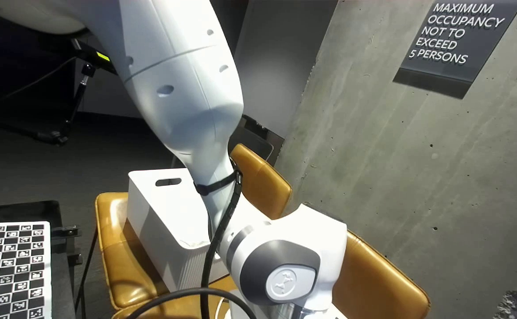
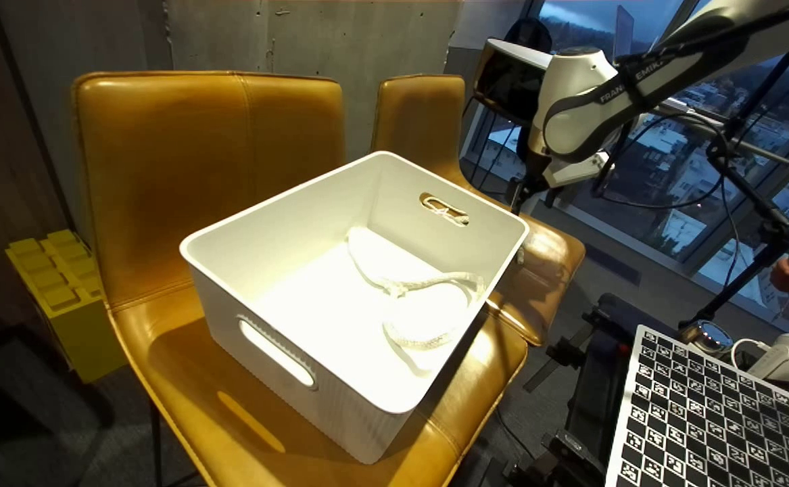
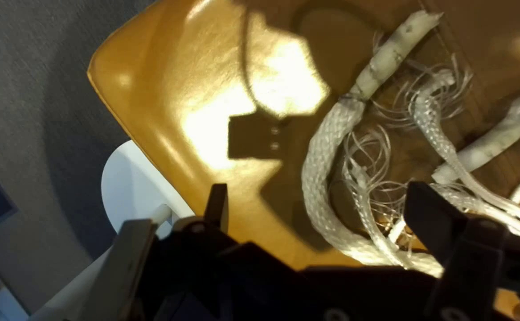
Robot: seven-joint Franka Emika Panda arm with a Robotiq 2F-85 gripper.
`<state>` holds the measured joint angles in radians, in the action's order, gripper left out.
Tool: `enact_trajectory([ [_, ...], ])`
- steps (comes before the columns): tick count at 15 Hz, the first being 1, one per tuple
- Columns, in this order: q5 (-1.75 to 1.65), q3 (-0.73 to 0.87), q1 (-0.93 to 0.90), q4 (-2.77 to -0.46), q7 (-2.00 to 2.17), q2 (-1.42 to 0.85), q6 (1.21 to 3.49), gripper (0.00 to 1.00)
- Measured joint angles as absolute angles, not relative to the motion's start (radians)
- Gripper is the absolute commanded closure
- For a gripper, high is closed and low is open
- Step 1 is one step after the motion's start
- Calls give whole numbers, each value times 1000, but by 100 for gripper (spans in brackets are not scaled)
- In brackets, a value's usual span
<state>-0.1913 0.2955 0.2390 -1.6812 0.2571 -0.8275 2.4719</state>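
Black and spread to a wide gap, the gripper [image 3: 317, 194] appears to hold nothing, though in the dim wrist view contact is hard to judge. Below this gap lies the frayed white rope [image 3: 315, 174], supported loosely by the tan chair seat [image 3: 161, 98]. Beside the gripper, on the adjoining chair [image 2: 211, 128], the white bin [image 2: 350, 419] confines rope loops [image 2: 435, 279] inside its walls.
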Motion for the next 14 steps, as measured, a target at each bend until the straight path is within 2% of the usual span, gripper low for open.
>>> enact_trajectory([
  [14, -191, 336, 242, -1344, 258, -1117, 2414, 0],
])
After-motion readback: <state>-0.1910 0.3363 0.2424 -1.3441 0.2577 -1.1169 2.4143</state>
